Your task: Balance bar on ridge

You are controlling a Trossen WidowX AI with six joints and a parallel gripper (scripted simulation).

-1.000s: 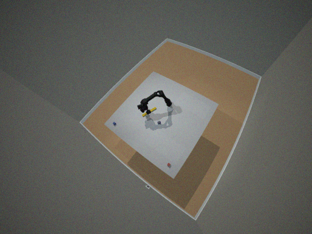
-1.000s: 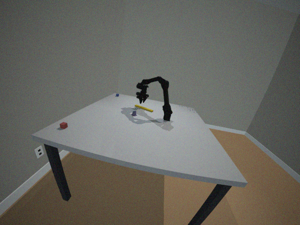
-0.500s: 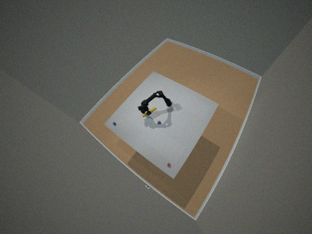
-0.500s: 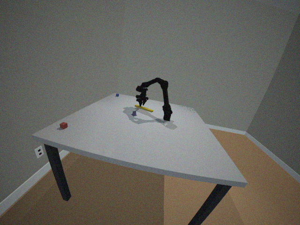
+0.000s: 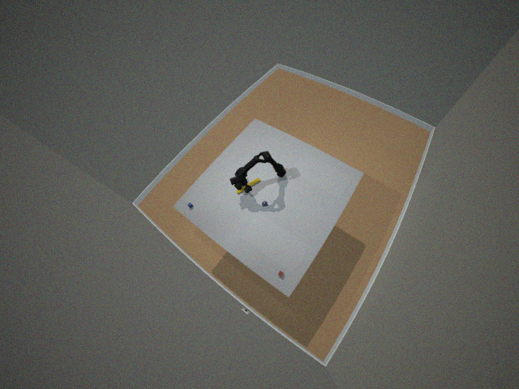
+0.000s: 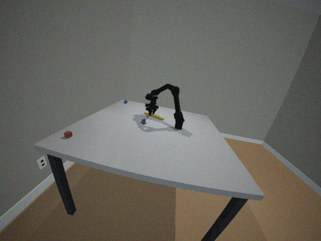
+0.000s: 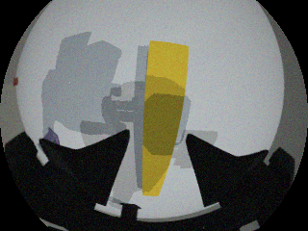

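Observation:
The long yellow bar (image 5: 255,181) (image 6: 158,117) (image 7: 166,72) lies flat on the table (image 5: 268,246) (image 6: 155,152). The small purple ridge (image 5: 264,203) (image 6: 143,121) (image 7: 51,137) stands on the table a short way from the bar, with nothing on it. My gripper (image 5: 243,190) (image 6: 151,114) (image 7: 158,136) is open and points down low over the bar. In the wrist view the bar runs lengthwise between the two fingers, with a gap on each side. In the top view the gripper hides part of the bar.
A red block (image 5: 280,273) (image 6: 67,134) (image 7: 15,81) sits near one table corner, well away from the bar. A small blue object (image 5: 190,205) (image 6: 125,101) sits near another corner. The arm's shadow falls across the ridge area.

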